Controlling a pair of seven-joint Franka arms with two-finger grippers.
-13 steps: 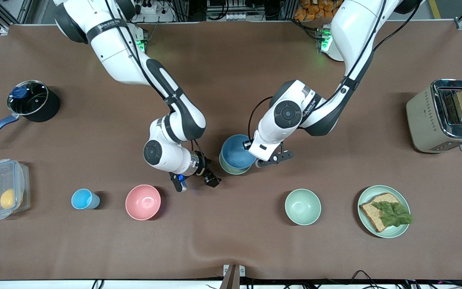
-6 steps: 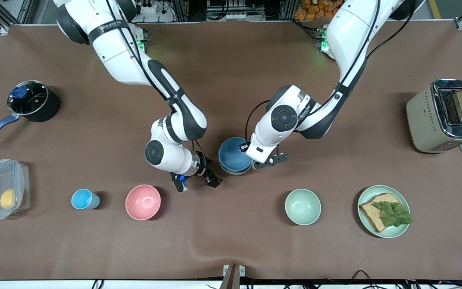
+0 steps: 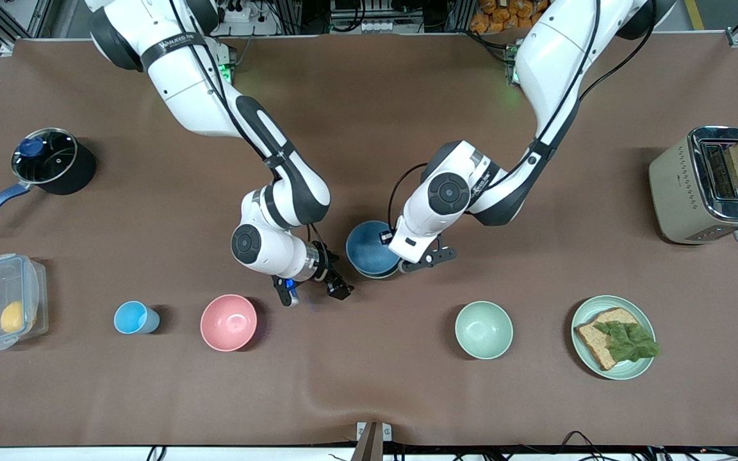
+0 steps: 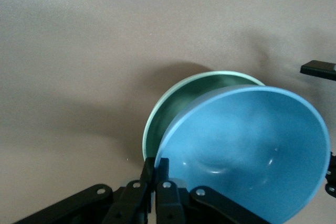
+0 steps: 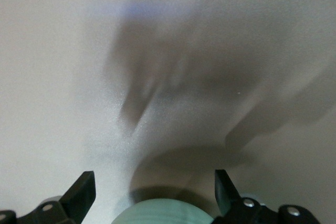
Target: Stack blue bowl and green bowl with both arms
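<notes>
A brown worktop (image 3: 369,384) carries kitchenware. At its middle the blue bowl (image 3: 369,246) hangs tilted just over the green bowl (image 4: 178,114), partly nested in it. The left gripper (image 4: 155,179) is clamped on the blue bowl's rim. The right gripper (image 3: 313,287) hangs just beside the green bowl toward the right arm's end, jaws spread wide and empty. A pink bowl (image 3: 229,322) sits nearer the front camera than the green bowl.

no legible text; lettering on arm bands too small to read.
</notes>
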